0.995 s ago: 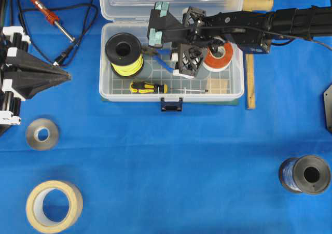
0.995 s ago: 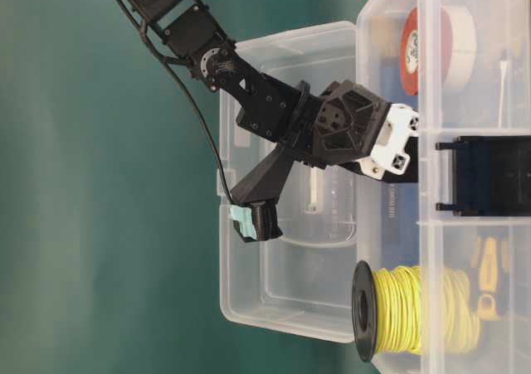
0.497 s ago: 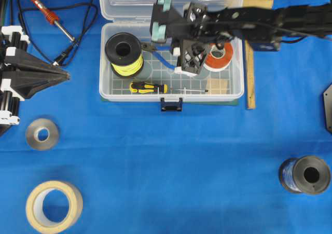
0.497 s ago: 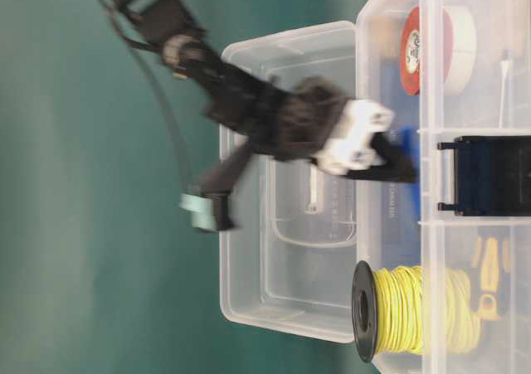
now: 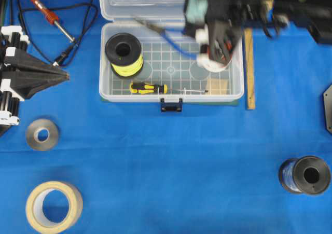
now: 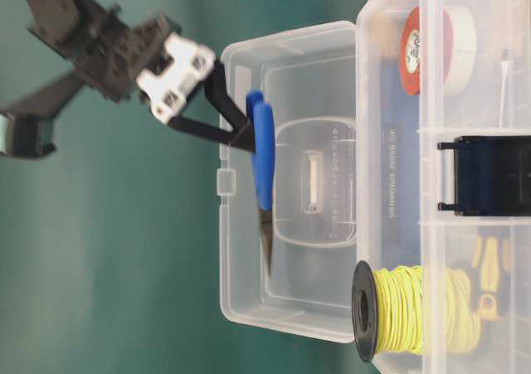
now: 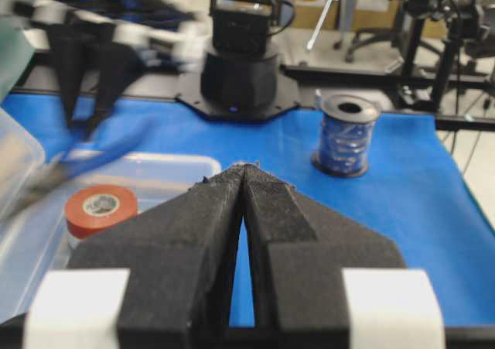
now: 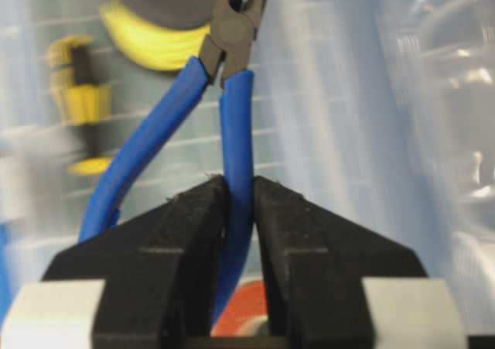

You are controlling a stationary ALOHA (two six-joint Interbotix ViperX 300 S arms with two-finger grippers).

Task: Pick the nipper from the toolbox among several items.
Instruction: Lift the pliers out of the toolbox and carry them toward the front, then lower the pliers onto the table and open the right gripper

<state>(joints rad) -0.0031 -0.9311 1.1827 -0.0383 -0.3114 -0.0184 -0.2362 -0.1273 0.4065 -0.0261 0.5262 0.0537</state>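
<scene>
Lifted since a second ago, the nipper hangs clear above the toolbox; right pincer clamps one blue handle, nose dangling; left pincer rests closed, empty.

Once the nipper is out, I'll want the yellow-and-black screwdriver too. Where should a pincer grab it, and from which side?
Probably by the handle of the screwdriver, coming straight down from above. It lies flat along the toolbox's front wall, handle toward the wire spool; the handle is its thickest part, the shaft thin. Jaws should close across it, front to back.
</scene>
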